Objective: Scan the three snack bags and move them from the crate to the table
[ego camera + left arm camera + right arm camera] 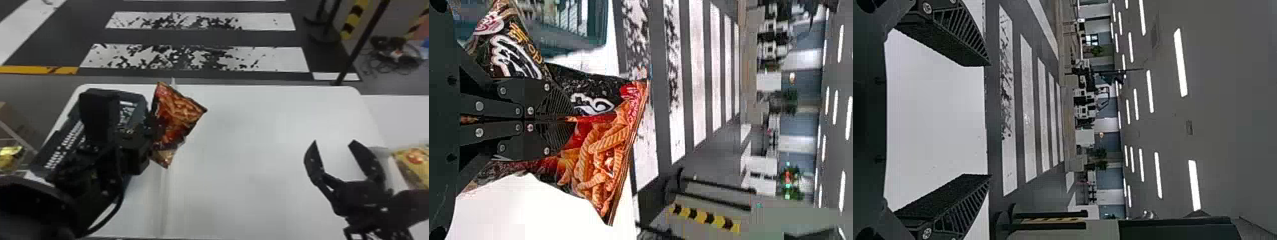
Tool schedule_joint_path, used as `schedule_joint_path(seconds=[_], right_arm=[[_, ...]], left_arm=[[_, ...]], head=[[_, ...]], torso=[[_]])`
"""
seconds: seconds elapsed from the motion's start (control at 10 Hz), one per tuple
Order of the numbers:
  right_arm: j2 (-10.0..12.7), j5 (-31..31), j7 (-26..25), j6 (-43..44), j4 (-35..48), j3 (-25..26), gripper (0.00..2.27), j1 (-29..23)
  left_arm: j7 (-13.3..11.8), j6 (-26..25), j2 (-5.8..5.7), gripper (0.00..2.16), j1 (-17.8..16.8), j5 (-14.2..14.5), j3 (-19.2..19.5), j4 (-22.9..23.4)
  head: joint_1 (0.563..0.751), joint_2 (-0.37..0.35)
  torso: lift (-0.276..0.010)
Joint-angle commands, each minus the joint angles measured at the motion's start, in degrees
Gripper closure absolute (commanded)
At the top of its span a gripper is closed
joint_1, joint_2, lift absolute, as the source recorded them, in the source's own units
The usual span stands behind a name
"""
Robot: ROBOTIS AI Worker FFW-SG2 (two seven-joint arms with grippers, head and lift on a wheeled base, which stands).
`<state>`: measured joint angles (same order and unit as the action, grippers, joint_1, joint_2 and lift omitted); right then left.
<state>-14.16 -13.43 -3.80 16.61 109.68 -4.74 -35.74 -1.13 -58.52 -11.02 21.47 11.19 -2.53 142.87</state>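
The bench (255, 178) had a smooth, plastic-looking top with a faint sheen. Over its left part, the red snack bag (178, 111) was glossy, creased film, and the crate (65, 140) looked like hard plastic. Above the bench, the left hand (156, 126) and right hand (334, 143) looked matt, the latter's pads (948, 194) rough. Beyond the bench, the floor stripes (281, 59) were worn paint.

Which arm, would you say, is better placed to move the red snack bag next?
Left, I'd say: the left gripper grips the bag, while the right gripper is open and empty.
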Motion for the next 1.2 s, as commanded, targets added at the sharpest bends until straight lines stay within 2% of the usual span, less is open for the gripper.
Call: schedule_joint_path(seconds=[0.0,0.1,0.2,0.5,0.6,0.7,0.8,0.9,1.0,1.1], right_arm=[[0.01,-0.37,0.02,-1.45,1.15,0.61,0.09,0.24],[0.1,-0.54,0.02,-1.45,1.5,0.88,0.09,0.24],[0.01,-0.63,0.02,-2.16,2.2,0.97,0.09,0.24],[-0.07,-1.16,0.11,-4.97,5.37,1.67,0.09,0.15],[-0.07,-1.16,0.2,-4.97,5.63,1.67,0.09,0.24],[-0.07,-1.24,0.28,-4.97,5.72,1.4,0.09,0.41],[-0.07,-1.24,0.37,-4.97,5.63,1.14,0.09,0.59],[-0.07,-1.33,0.55,-5.32,5.46,1.05,0.09,0.76],[-0.07,-1.42,0.64,-5.32,5.37,1.05,0.09,0.76],[-0.16,-1.51,0.64,-5.5,5.28,1.05,0.09,0.85]], left_arm=[[-0.89,6.7,-0.41,1.73,0.85,-5.22,-8.72,-4.53],[-1.59,13.03,-1.03,1.73,0.85,-7.76,-13.99,-8.57],[-2.21,18.3,-1.03,1.73,0.59,-10.05,-18.3,-12.97],[-2.12,25.16,-0.85,1.72,-1.26,-13.21,-27.18,-23.96],[-2.65,30.61,-0.76,1.72,-1.96,-13.3,-29.2,-28.35],[-5.81,36.94,-0.5,1.7,-2.75,-12.95,-30.08,-32.48],[-6.78,40.1,0.03,1.69,-4.25,-12.77,-31.75,-36.44],[-7.22,41.86,1.08,1.69,-5.74,-12.51,-33.07,-39.95],[-8.45,43.62,2.84,1.69,-6.71,-12.07,-33.15,-43.12],[-8.36,45.02,3.81,1.69,-8.38,-11.89,-34.38,-46.45]], head=[[0.695,-0.073],[0.695,-0.131],[0.695,-0.161],[0.695,-0.306],[0.695,-0.325],[0.695,-0.35],[0.695,-0.35],[0.695,-0.35],[0.695,-0.35],[0.695,-0.35]], torso=[[-0.062],[-0.062],[-0.062],[-0.062],[-0.062],[-0.062],[-0.062],[-0.062],[-0.062],[-0.062]])
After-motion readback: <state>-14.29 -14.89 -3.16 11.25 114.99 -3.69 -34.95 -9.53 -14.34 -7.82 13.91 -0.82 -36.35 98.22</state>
